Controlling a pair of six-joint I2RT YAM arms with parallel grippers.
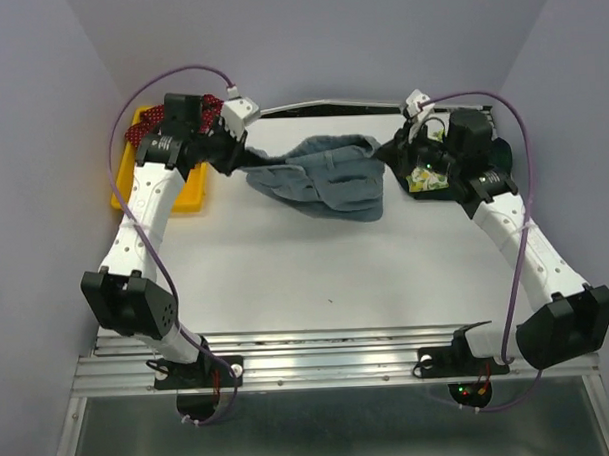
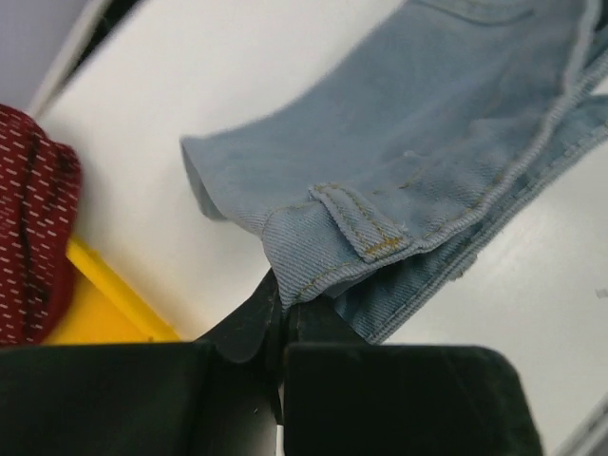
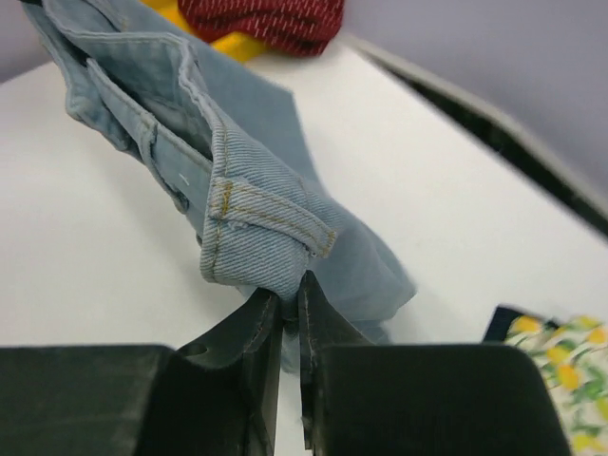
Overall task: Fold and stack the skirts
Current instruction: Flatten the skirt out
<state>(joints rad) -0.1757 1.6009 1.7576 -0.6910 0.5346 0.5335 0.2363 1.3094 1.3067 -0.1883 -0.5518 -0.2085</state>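
The light-blue denim skirt [image 1: 328, 175] hangs stretched between my two grippers at the back of the table. My left gripper [image 1: 234, 158] is shut on its waistband corner by a belt loop [image 2: 366, 223]. My right gripper [image 1: 394, 151] is shut on the other waistband corner [image 3: 256, 237]. The red white-dotted skirt [image 1: 156, 118] lies in the yellow tray at the back left; it also shows in the left wrist view [image 2: 33, 228] and the right wrist view [image 3: 266, 21]. The lemon-print skirt [image 1: 428, 176] lies on the dark green one [image 1: 497, 151] at the back right.
The yellow plastic tray [image 1: 188, 197] stands at the back left, beside my left arm. A dark gap [image 1: 330, 109] runs along the table's back edge. The white table [image 1: 326, 277] reaches to the metal rail at the front.
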